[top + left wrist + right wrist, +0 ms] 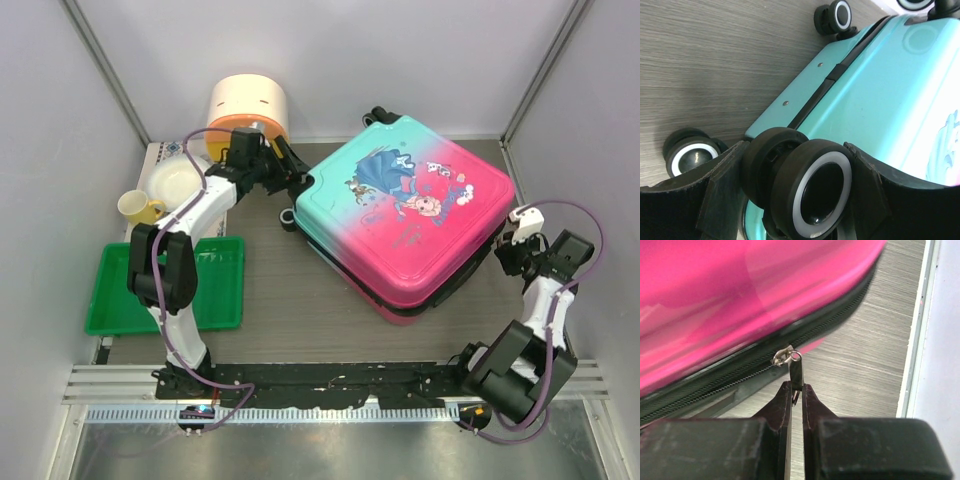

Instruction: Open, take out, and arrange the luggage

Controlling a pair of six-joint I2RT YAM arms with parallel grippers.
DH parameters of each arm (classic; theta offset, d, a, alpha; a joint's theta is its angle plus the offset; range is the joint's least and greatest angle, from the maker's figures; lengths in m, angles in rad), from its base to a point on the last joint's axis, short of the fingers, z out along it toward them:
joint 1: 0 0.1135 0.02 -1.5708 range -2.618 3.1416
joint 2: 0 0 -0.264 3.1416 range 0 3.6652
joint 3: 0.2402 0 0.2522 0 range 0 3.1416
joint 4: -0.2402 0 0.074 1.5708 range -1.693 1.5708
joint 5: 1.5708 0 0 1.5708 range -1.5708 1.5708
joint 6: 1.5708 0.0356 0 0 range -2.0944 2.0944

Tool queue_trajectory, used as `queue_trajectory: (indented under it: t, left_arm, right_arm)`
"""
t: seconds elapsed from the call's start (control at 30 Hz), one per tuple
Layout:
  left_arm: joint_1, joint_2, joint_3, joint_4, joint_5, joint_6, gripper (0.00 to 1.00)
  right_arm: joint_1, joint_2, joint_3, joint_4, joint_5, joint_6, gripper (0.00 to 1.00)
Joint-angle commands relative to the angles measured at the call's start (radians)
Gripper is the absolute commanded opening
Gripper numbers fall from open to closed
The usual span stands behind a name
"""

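The luggage [410, 215] is lying flat and closed on the table [290, 320], a bit to the right, with its pink and blue-green picture side facing up. The right gripper [796, 390] is sitting at the pink edge and is pinching the little silver zip pull [796, 371] tight between its two fingers. The left gripper [796, 155] is reaching to the blue-green corner at the left and is squeezing a black wheel [812, 192] from both sides. A round cream and orange box [248, 105] is standing behind that arm. A white bowl [178, 182], a yellow cup [140, 207] and a green tray [220, 285] are sitting at the left.
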Motion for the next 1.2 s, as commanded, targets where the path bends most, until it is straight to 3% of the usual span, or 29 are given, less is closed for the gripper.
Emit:
queue_trajectory:
  t: [0.0,0.5,0.67,0.8,0.97,1.17]
  left_arm:
    - [0.084,-0.025,0.037,-0.173,-0.080,0.152,0.00]
    - [0.101,0.107,0.218,-0.244,-0.114,0.251,0.00]
    - [0.101,0.165,0.299,-0.259,-0.117,0.291,0.00]
    - [0.103,0.218,0.368,-0.265,-0.111,0.322,0.00]
    - [0.103,0.313,0.498,-0.302,-0.081,0.374,0.00]
    - [0.103,0.315,0.512,-0.262,-0.044,0.423,0.01]
  right_arm:
    - [-0.009,0.113,0.140,0.214,-0.012,0.011,0.01]
    - [-0.023,0.562,0.465,0.389,-0.104,-0.029,0.01]
    - [-0.014,0.658,0.574,0.413,-0.062,0.079,0.01]
    - [-0.002,0.686,0.645,0.321,-0.084,0.136,0.01]
    - [0.038,0.674,0.625,0.194,-0.175,0.008,0.01]
    - [0.069,0.649,0.626,0.043,-0.224,-0.132,0.01]
